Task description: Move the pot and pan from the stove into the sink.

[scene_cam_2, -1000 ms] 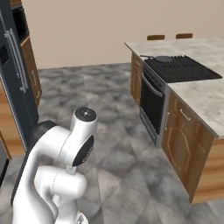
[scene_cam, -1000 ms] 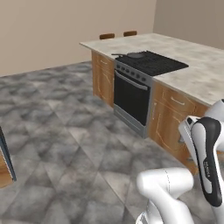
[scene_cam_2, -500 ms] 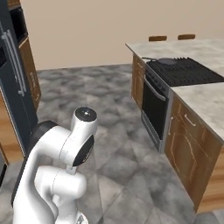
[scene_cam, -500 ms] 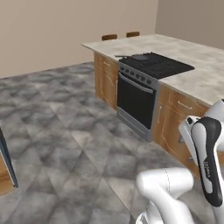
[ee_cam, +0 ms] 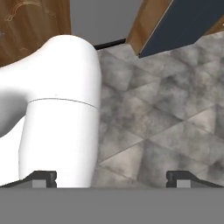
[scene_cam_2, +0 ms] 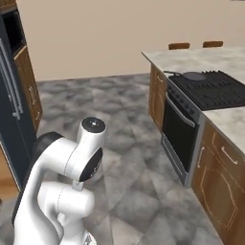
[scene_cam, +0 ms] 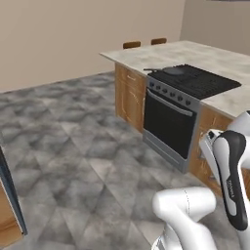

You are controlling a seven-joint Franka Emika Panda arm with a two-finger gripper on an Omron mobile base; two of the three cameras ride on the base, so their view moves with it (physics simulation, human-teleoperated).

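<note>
Left: a dark refrigerator with wood cabinet panels stands against the wall. Centre: open grey tiled floor separates the robot from the counter run.

Right: the stove is set into a marbled counter with wood cabinets below. The pan lies on the stove's far corner, its long thin handle pointing away from the burner towards the counter edge; it also shows in the right base view. Pot: not identifiable at this range. Sink: not observed.

Gripper: pointed down at the floor beside the robot's own body, fingertips set wide apart, nothing between them. Judged open and empty.

Governing relation: the pan lies well ahead of the base and to its right, at counter height, while the gripper faces the floor close in. In my judgement the stove is out of reach from this position; the base needs to close on the stove front before any reach. The handle's long axis runs roughly along the counter's width, so a grasp across it should suit.

Markings: no brand, label or legible writing found on any surface except the 'FRANKA' lettering on the robot's arm.
</note>
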